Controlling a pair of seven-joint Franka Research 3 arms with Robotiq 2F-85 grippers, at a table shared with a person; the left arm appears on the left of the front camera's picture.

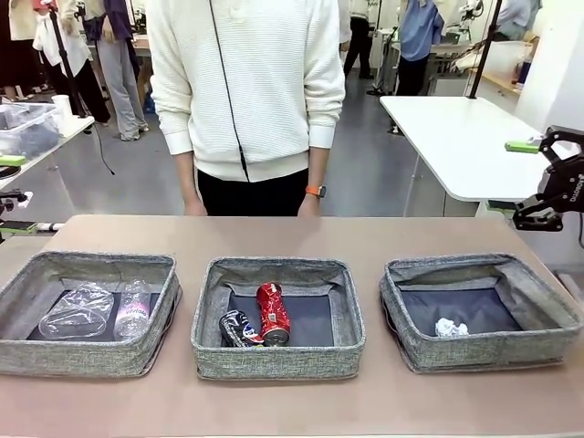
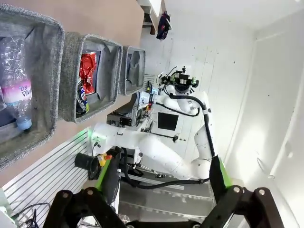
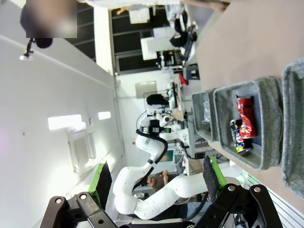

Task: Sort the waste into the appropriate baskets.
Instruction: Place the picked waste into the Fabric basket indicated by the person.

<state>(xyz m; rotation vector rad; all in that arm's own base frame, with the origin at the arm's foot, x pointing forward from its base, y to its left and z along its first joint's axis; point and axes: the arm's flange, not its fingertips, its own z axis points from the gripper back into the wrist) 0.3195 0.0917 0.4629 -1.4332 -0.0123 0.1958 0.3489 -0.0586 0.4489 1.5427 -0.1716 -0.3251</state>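
Three square, low, grey woven-fabric baskets with dark bottoms stand in a row on the brown tabletop (image 1: 292, 233), apart from one another.

Left basket (image 1: 87, 358): two clear plastic bottles, one crushed flat (image 1: 76, 312), one with a pale label (image 1: 133, 308), lying side by side and touching.

Middle basket (image 1: 278, 360): dented red drink can (image 1: 272, 312) lying on its side, dark blue-black drink can (image 1: 237, 328) just beside it on the left, touching it.

Right basket (image 1: 484, 351): one crumpled white paper ball (image 1: 449, 327) on the dark bottom, near the front wall.

Right tool (image 1: 523, 177): black with green pads, held off the tabletop's right edge, above and behind the right basket, well apart from it. Jaws stand wide apart and grip nothing; right wrist view confirms (image 3: 156, 180).

Left tool (image 2: 159, 183): left wrist view shows its green-padded fingers spread apart with nothing between them, off the side of the tabletop; the left basket with the labelled bottle lies at that picture's left edge.

A person in a white ribbed sweater (image 1: 246, 82) stands at the far edge, both hands (image 1: 308, 205) hanging at tabletop level, holding nothing.
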